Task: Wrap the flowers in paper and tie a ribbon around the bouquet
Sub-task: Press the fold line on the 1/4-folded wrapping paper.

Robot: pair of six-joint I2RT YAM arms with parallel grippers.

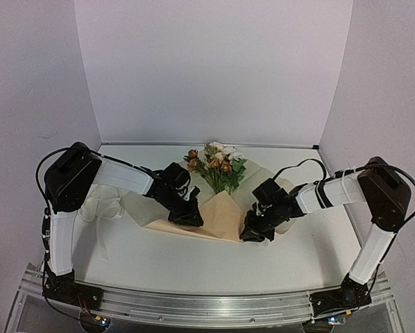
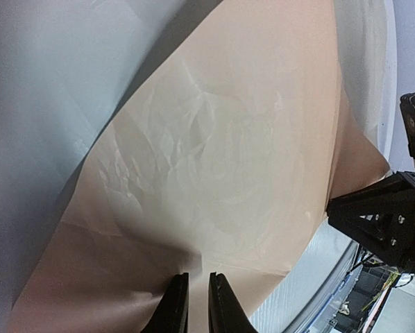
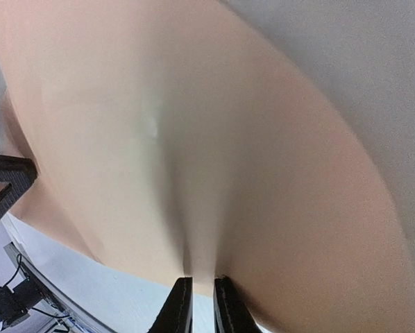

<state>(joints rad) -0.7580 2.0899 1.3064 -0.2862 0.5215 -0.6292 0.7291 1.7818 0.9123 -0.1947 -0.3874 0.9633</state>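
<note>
The flowers (image 1: 218, 166), rust, pink and cream roses with green leaves, lie at the back centre with their stems running under the tan paper (image 1: 221, 214). The paper is folded up over the stems in a peak, and its paler reverse shows at both sides. At the fold's left edge my left gripper (image 1: 191, 216) is shut on the paper (image 2: 228, 139), which is pinched between its tips (image 2: 197, 279). My right gripper (image 1: 253, 232) is shut on the paper's right part (image 3: 193, 139), also pinched between its tips (image 3: 202, 281). The cream ribbon (image 1: 102, 205) lies bunched by the left arm.
White walls close the table on three sides. A metal rail (image 1: 207, 305) runs along the near edge with both arm bases on it. The right arm's dark gripper body (image 2: 388, 215) shows at the side of the left wrist view.
</note>
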